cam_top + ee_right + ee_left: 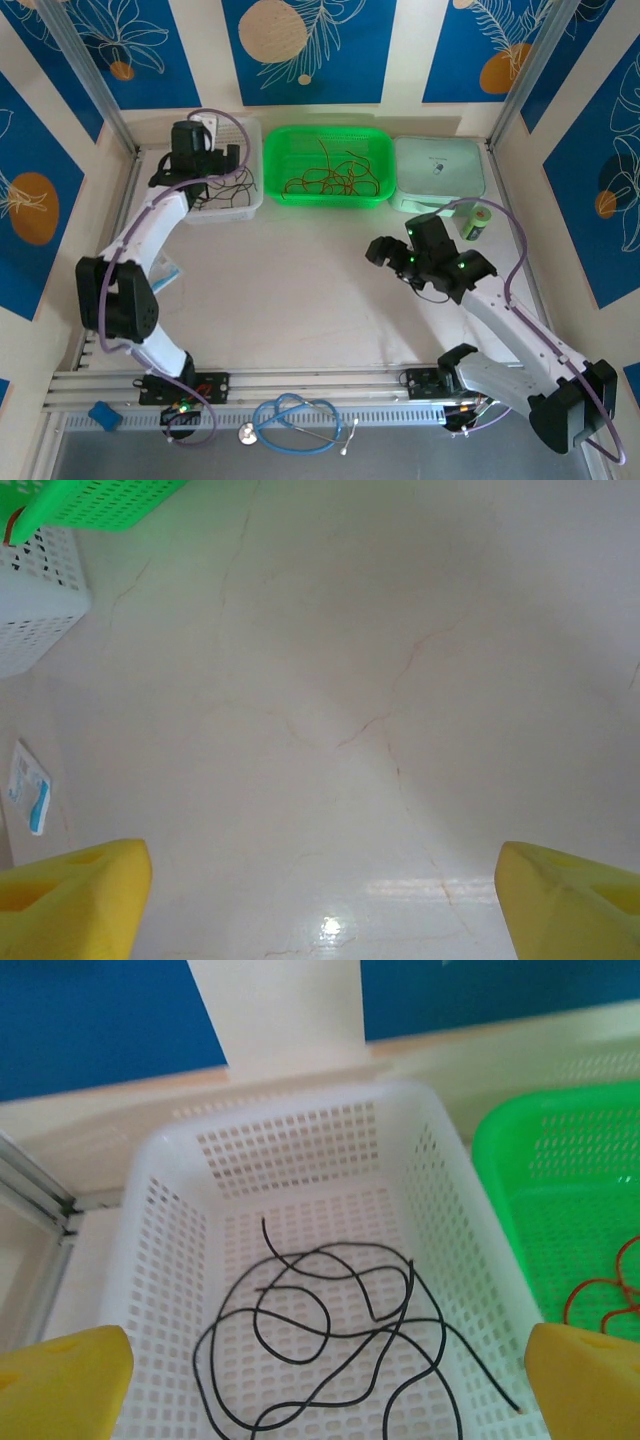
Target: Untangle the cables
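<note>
Seen from above, the left gripper [215, 165] hangs over a white basket [250, 203] at eleven o'clock on the table [300, 290], and its arm covers the basket's left part. Black cables [232, 188] lie inside that basket. Just beside it, at twelve o'clock, a green basket [290, 135] holds a tangle of red cables [330, 177]. A pale green lidded box [440, 175] sits at one o'clock, with a small green roll [478, 222] near it. The right gripper [392, 250] hovers at three o'clock, over bare table. A blue stethoscope [295, 418] lies at six o'clock, between the arm bases. From the left wrist, the left gripper [325, 1390] stands wide open, its yellow fingers [65, 1385] apart with nothing between them. Below, the black cables [330, 1332] loop across the white basket [290, 1105] floor. The green basket [560, 1160] touches its side at three o'clock, with a red cable [598, 1300] showing. From the right wrist, the right gripper [320, 900] is also spread open and empty above the table [380, 680]. Corners of the green basket [90, 500] and white basket [35, 600] sit at ten o'clock, and a small packet [28, 790] at nine o'clock.
</note>
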